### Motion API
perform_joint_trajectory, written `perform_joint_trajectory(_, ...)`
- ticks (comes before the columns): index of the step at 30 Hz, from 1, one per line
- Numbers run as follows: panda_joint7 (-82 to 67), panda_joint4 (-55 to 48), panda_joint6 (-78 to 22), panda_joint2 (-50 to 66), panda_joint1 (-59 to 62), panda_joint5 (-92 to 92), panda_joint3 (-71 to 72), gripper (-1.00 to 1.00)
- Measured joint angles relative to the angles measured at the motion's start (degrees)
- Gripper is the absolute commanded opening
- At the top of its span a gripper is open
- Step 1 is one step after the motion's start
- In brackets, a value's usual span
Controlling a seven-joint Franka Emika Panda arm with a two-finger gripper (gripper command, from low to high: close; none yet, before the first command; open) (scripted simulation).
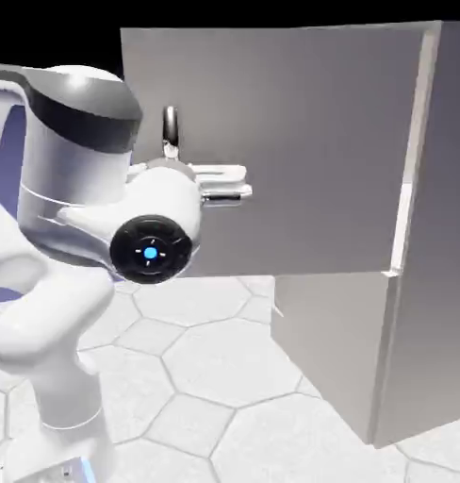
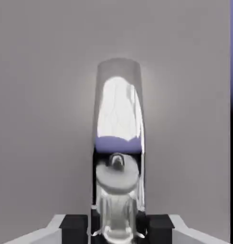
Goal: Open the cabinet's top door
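Your exterior view beside the arm [image 1: 59, 226], facing across to the top door [image 1: 300, 141], whole door in frame, your hand view square-on and close to that door, both sharing its handle [image 1: 171, 127]

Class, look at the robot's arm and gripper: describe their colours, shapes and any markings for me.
The arm is glossy white, with smooth rounded links, a dark grey band near the upper joint, and a round black joint cap showing a blue dot ringed by small pale marks. The gripper has two small, squarish dark tips on whitish fingers.
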State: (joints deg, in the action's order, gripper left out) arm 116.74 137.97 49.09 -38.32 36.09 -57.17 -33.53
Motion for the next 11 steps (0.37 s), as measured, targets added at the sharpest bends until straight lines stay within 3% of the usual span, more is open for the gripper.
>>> perform_joint_trajectory(11,-13.92,-21.42,-18.71,22.85,-12.52,7.40,-13.77,-1.00)
